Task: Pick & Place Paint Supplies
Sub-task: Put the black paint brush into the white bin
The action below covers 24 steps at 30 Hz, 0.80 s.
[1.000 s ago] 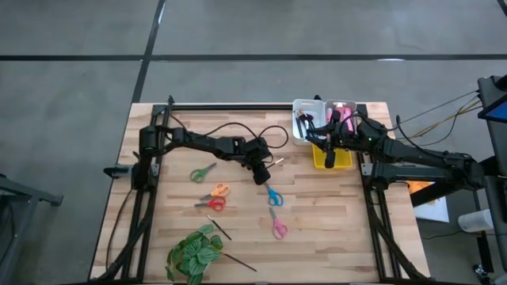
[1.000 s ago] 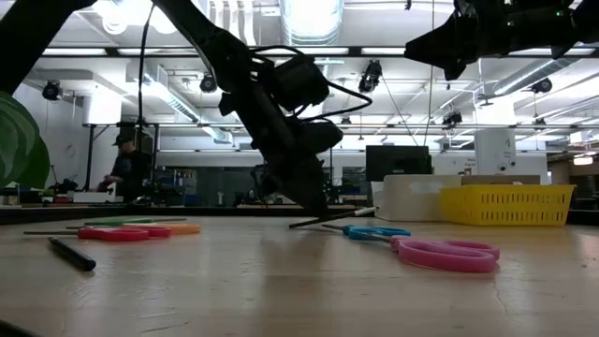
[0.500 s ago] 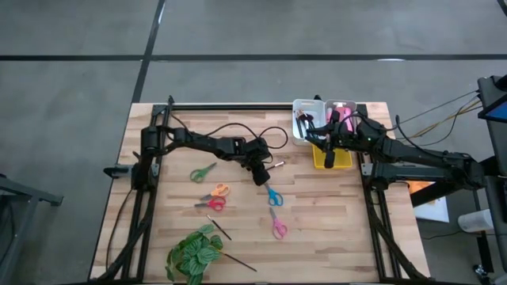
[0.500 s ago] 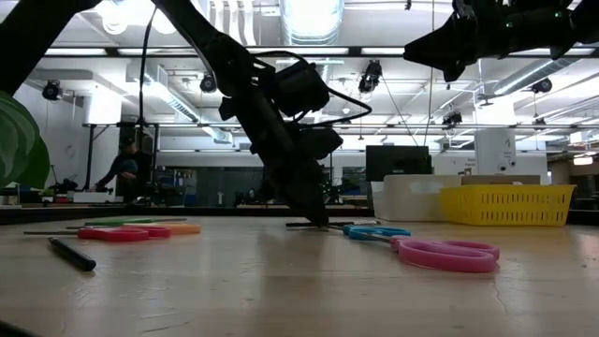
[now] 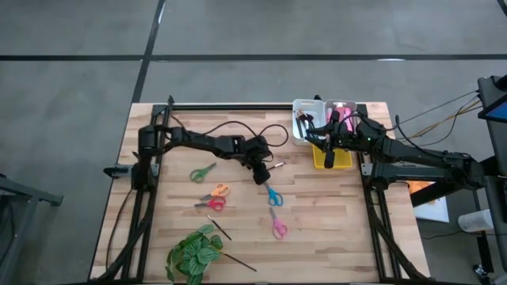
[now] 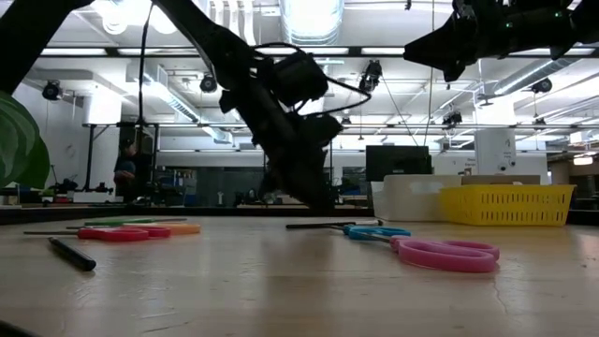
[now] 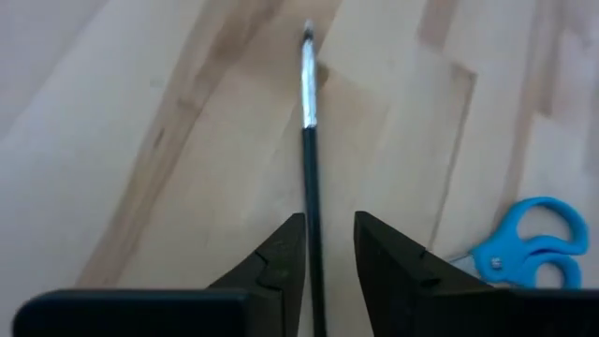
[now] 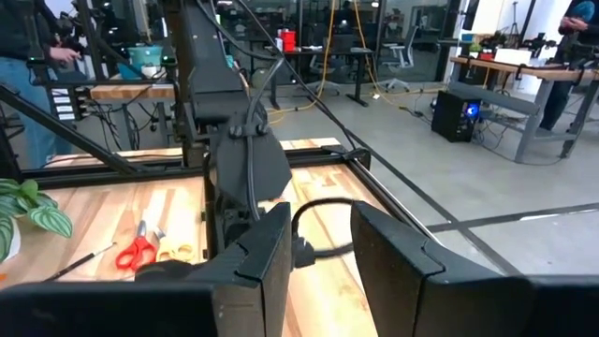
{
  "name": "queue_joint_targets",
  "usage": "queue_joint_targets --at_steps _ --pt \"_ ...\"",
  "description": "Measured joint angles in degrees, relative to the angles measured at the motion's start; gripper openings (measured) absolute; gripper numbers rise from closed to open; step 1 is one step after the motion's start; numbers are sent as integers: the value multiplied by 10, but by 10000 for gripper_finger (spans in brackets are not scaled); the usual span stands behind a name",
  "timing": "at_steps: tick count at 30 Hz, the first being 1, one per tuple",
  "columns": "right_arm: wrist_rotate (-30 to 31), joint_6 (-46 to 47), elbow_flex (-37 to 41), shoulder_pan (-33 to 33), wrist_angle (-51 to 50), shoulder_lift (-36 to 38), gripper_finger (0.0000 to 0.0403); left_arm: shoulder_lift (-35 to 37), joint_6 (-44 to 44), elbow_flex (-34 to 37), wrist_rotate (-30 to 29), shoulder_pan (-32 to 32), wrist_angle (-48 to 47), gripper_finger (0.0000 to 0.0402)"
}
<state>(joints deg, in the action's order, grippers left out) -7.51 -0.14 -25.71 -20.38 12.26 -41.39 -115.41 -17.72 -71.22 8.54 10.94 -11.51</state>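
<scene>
Left gripper (image 7: 323, 257), slightly spread, straddles a brush (image 7: 309, 140) lying beside blue scissors (image 7: 524, 253) mid-table.

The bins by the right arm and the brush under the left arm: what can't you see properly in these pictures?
- White bin, high view: the right gripper and its arm cover part of it; contents too small to count.
- Yellow basket, low view: its wall hides whatever lies inside.
- Brush, left wrist view: its handle runs between the left gripper fingers; whether they touch it is unclear.
- Plant, low view: cut off by the edge.
</scene>
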Motion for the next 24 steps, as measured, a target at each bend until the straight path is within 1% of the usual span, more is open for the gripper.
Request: queue_joint_targets --at_steps 4,11,17,20,24 --pt "0 0 0 0 0 0 113 34 17 0 -4 5 3 97" --pt "0 0 0 0 0 0 113 117 105 4 -61 8 3 97" --pt "0 0 0 0 0 -1 113 198 163 5 -65 13 -7 97" --pt "0 0 0 0 0 -1 113 243 195 22 -66 18 4 97" --pt "0 0 0 0 0 -1 113 314 214 70 -67 20 31 97"
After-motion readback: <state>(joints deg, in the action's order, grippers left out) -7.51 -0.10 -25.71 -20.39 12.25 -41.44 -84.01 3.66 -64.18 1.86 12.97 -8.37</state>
